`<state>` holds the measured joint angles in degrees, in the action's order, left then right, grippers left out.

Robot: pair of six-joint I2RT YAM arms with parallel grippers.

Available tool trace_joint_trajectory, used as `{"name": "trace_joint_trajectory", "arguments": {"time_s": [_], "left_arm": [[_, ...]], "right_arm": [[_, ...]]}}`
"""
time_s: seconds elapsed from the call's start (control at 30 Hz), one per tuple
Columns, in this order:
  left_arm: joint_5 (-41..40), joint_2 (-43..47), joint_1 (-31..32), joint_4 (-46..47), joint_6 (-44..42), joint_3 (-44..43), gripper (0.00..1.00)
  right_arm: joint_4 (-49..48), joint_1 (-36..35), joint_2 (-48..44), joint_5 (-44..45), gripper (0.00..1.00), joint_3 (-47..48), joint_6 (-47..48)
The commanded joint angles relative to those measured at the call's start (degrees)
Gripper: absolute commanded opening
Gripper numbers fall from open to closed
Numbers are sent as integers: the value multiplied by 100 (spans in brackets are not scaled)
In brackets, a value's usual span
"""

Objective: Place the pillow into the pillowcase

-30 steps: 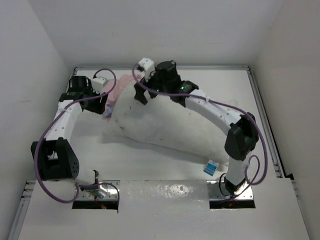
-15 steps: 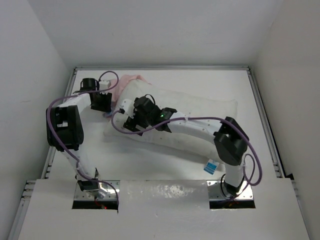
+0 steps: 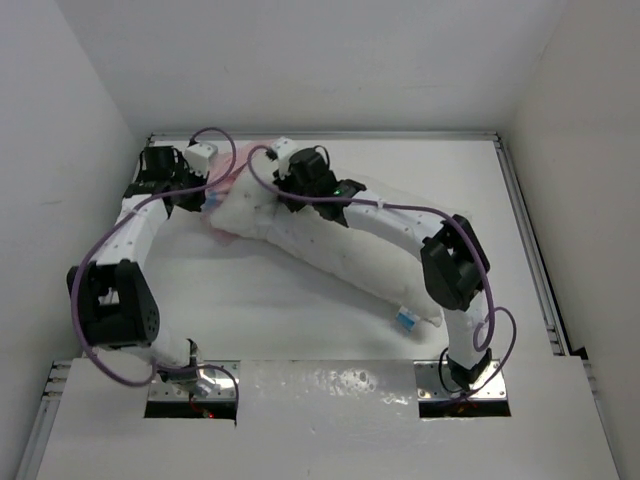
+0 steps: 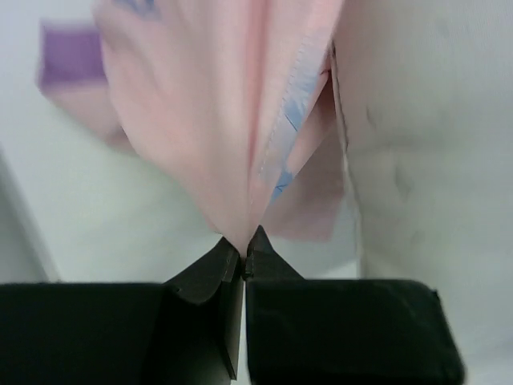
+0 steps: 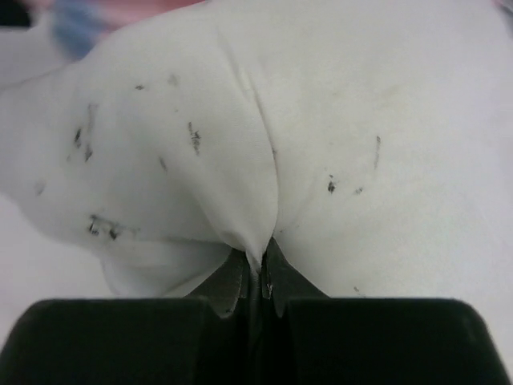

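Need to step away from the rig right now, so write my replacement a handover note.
Left gripper: shut on a bunched edge of the pillowcase, at the table's far left.
Right gripper: shut on a fold of the pillow near its far-left corner, beside the case.
Done: both pieces gripped.
Left: the pillow lies almost wholly uncovered across the table; open the case and feed the pillow in.
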<state>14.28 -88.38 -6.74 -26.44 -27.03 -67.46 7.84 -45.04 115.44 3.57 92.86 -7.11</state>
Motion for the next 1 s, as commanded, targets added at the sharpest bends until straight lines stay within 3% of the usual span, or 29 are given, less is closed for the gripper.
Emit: {"name": "trace_joint_trajectory", "arguments": {"time_s": [0.0,0.2,0.33,0.63,0.97], "left_arm": [[-128,567,-55,-606,-1040,6,0],[452,664,76,-2231,-2113,-302,0],[697,752,208,-2594,-2289,-487,0],[2849,1103,217,-3851,-3036,-892,0],[3766,1385,314,-4176,-3142,-751,0]], "right_arm": [[-677,487,-250,-137,0,162,-975],[-1118,584,65,117,0,837,-1451],[-907,592,478,485,0,1287,-1713],[-1109,584,673,917,0,585,-2513],[-1109,267,787,1023,0,198,-2874]]}}
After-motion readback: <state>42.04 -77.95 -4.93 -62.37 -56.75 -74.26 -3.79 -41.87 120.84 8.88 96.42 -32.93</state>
